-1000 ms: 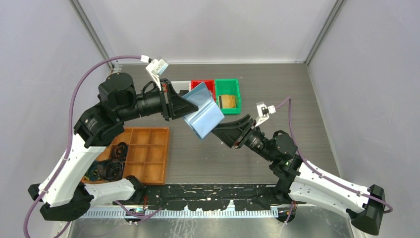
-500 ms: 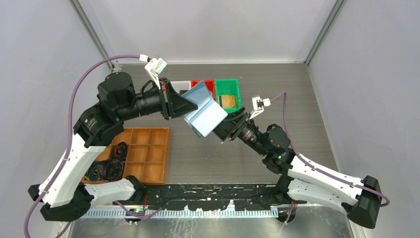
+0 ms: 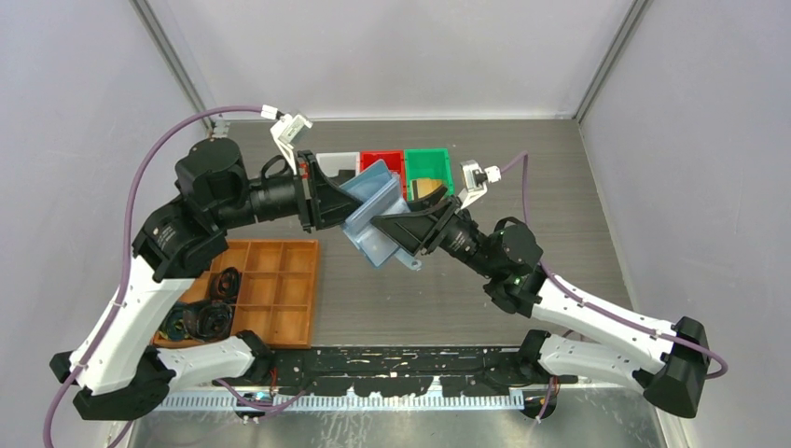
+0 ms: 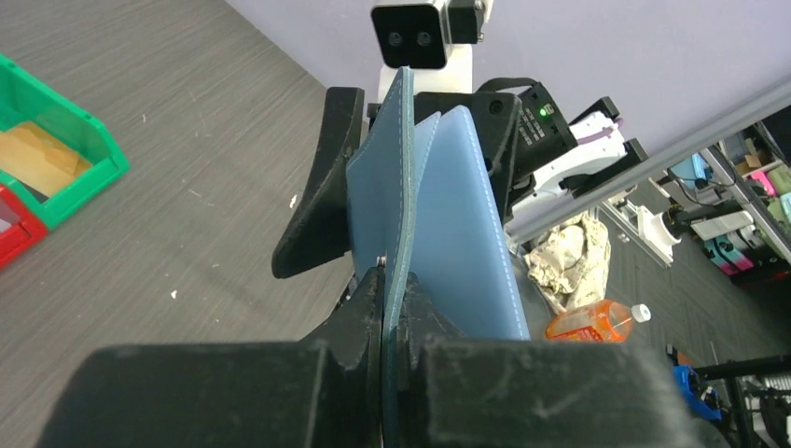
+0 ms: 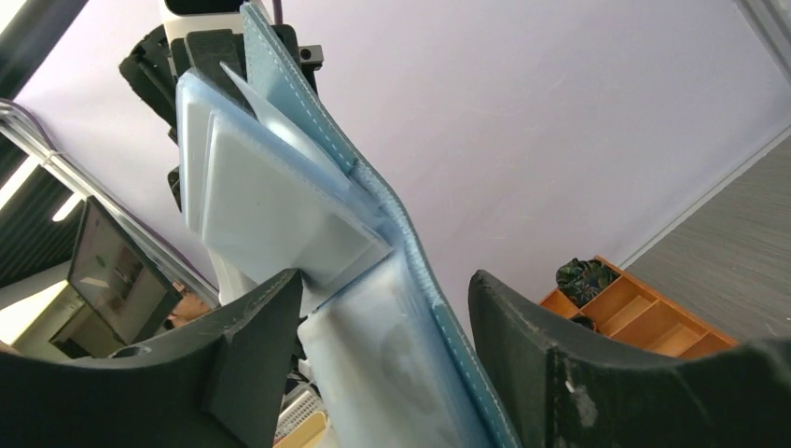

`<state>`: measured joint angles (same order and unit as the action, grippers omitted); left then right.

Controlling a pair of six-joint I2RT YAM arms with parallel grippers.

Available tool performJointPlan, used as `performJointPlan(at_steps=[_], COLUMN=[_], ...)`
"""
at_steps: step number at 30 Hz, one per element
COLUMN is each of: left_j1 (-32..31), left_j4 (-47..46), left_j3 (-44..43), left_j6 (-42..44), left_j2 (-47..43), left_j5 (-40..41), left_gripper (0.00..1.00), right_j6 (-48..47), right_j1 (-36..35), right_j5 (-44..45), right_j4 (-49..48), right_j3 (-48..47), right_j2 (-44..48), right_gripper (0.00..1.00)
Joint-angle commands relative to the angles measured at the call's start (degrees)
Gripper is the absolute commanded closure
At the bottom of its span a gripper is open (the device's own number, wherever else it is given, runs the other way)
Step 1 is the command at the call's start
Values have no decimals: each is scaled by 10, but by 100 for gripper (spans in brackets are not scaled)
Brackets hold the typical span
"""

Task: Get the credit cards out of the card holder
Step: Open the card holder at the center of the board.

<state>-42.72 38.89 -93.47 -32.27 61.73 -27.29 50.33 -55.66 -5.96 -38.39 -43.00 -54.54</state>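
The light blue card holder hangs in the air above the table's middle, partly folded. My left gripper is shut on one flap's edge, as the left wrist view shows. My right gripper is open, with its fingers on either side of the card holder. Pale cards sit in the clear inner pockets in front of the right fingers. The left finger touches the pocket edge; the other stands apart. A gold-tan card lies in the green bin.
A red bin and a clear bin stand beside the green one at the back. An orange-brown compartment tray with dark bands sits at the near left. The green bin also shows in the left wrist view.
My right gripper has moved up and left to the card holder and now straddles it. The card holder has folded closer together and the left arm has drawn back slightly left.
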Motion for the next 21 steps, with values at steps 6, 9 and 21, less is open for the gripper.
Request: performJointPlan(at_steps=[6,9,21], left_j1=[-1,-1,-2], left_j4=[-28,-46,-15], left_j3=[19,38,54], left_j6=[54,89,142], left_j2=[-28,-51,-56], left_j5=[-32,94,-75], left_gripper=[100,95,48], right_j6=[29,37,23], right_j1=[-3,-2,-4], right_j5=[-40,-47,-2], right_j4=[-11,8,275], right_j3=[-38,-32,-131], right_j2=[13,26,4], right_gripper=[63,89,99])
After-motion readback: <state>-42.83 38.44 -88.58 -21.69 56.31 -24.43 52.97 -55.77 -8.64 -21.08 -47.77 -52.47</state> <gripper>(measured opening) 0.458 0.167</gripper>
